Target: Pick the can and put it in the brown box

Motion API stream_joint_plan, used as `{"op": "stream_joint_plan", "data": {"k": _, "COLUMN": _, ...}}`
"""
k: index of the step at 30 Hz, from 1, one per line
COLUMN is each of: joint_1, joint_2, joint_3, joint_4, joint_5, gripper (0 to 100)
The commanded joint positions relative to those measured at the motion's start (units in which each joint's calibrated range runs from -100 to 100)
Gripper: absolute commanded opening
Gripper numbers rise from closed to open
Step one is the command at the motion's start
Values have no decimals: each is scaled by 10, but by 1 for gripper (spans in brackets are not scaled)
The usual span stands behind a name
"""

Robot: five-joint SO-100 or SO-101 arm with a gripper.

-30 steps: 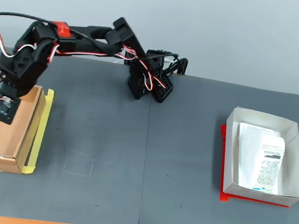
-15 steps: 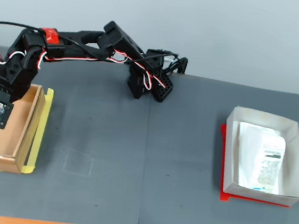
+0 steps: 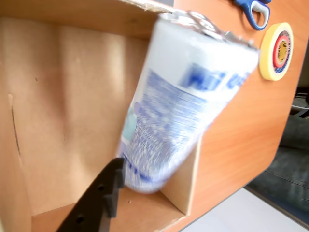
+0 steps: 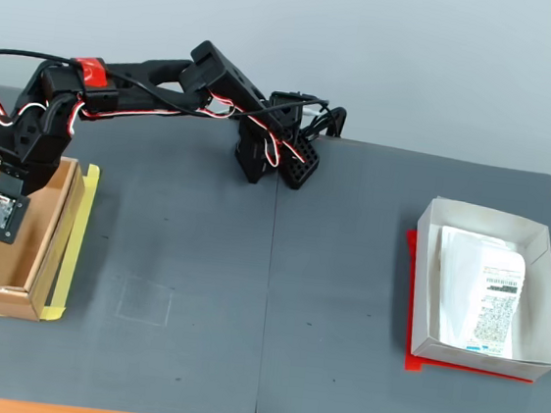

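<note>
While over the brown box (image 3: 72, 96), can (image 3: 183, 101) (blurred) against its wall

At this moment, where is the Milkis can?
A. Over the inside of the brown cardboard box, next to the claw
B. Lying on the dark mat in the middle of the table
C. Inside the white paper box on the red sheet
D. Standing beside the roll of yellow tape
A: the wrist view shows the can, blurred, tilted over the brown box floor and wall, with a black finger of the claw at its lower end.
</note>
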Motion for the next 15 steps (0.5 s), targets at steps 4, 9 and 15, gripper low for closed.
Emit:
{"op": "stream_joint_plan", "data": {"k": 4, "joint_1": -10, "joint_2": -95, "joint_3": 73, "joint_4": 8, "joint_5": -13, "gripper": 43}}
{"op": "stream_joint_plan", "data": {"k": 9, "joint_1": -44, "joint_2": -209, "joint_3": 155, "joint_4": 70, "joint_5": -88, "gripper": 43}}
{"op": "stream_joint_plan", "data": {"k": 15, "joint_1": -98, "joint_2": -347, "joint_3": 218, "joint_4": 125, "joint_5": -121, "gripper": 33}}
